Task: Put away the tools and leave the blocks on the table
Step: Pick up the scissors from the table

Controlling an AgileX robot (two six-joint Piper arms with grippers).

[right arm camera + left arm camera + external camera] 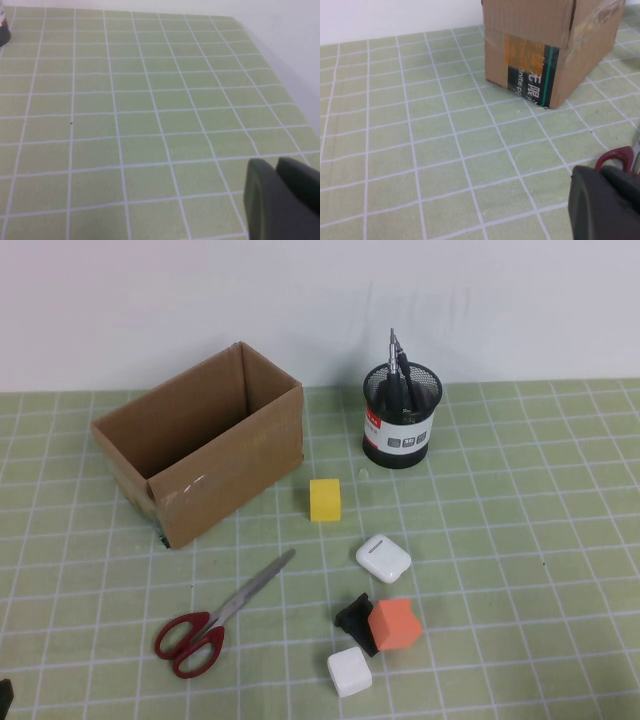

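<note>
**Desk:** What stage is this?

**Photographer:** The opening one, by my reading. Red-handled scissors (215, 620) lie flat on the table (520, 540), blades aimed toward the pen holder and apart from it. Two black tools with metal tips (398, 375) already stand upright in a black mesh pen holder (402, 420) behind the blocks. So the scissors look like the one tool not yet stowed.

**Desk:** And the arms?

**Photographer:** Both parked high at the near edge. The left gripper (605, 202) sits with its fingers together, empty, well above the table and short of the scissors. The right gripper (282, 197) is likewise closed on nothing, over bare mat well apart from everything.

**Desk:** The blocks?

**Photographer:** The yellow block (326, 499) sits alone near the box. The orange-red block (394, 623) touches a small black piece (355, 620), with a white cube (349, 671) just beside them. A white rounded case (383, 557) lies between the groups.

**Desk:** Next move?

**Photographer:** My guess: the left gripper must spread its fingers, drop onto the scissors and pinch them. They lie flat, so a grab could skid.

**Desk:** Any readable text?

**Photographer:** The box's end carries a black panel with white lettering, "inite" being all I can make out, beside a green stripe and an orange patch. The holder's red-and-white label is too small to read.
</note>
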